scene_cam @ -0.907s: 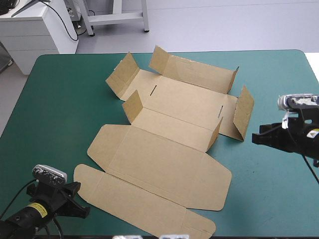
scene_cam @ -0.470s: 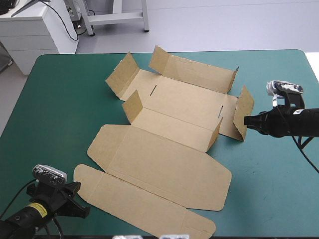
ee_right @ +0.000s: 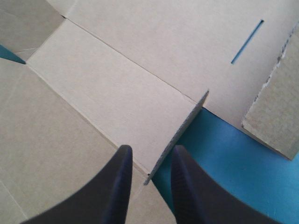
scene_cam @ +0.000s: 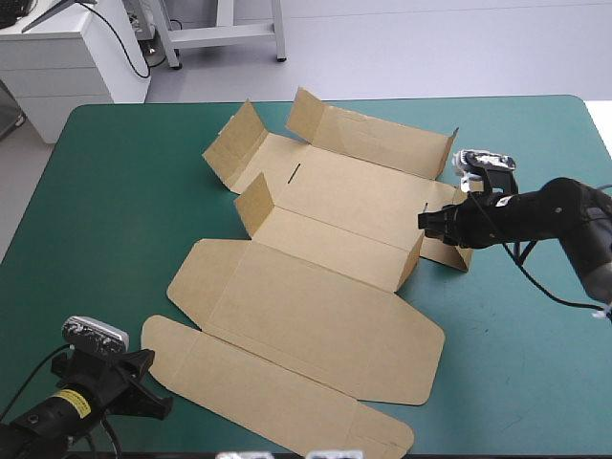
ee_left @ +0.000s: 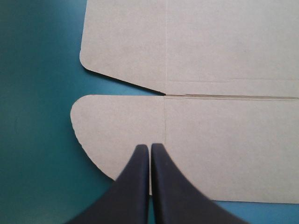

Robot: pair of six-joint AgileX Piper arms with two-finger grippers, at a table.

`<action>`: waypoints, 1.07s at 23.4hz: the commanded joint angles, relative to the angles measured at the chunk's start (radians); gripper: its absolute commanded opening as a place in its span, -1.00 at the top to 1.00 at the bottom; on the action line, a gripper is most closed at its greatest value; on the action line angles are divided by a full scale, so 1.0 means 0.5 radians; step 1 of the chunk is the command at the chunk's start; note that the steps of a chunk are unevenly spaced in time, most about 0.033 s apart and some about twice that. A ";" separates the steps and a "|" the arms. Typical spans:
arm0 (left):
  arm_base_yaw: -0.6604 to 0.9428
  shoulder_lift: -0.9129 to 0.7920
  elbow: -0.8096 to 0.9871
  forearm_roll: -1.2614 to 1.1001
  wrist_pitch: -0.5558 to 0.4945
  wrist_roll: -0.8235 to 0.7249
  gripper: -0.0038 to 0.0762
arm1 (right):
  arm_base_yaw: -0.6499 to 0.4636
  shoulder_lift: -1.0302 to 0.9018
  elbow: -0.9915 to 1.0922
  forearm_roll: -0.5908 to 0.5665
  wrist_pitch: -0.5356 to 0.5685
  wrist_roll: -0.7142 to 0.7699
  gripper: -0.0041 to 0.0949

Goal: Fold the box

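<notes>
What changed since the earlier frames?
The right gripper swung in from the right toward the box and now has its open fingers nearing an upright end flap, not clamped. The left gripper stayed shut over the box's near corner; the box lies as before.

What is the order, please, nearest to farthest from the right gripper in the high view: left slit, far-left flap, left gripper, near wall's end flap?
1. Small upright brown board flap, at the right gripper.
2. Narrow dark slit, base panel's left.
3. Raised brown side flap, far-left.
4. Left black-fingered gripper, near-left corner.
</notes>
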 commanded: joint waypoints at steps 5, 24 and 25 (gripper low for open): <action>-0.011 0.017 -0.046 -0.024 -0.118 -0.010 0.92 | 0.152 0.195 -0.136 -0.161 -0.026 0.180 0.05; -0.011 0.017 -0.046 -0.018 -0.118 -0.017 0.92 | 0.225 0.474 -0.300 -0.359 0.049 0.478 0.02; -0.011 0.017 -0.046 -0.018 -0.118 -0.017 0.92 | 0.225 0.505 -0.300 -0.327 0.063 0.478 0.02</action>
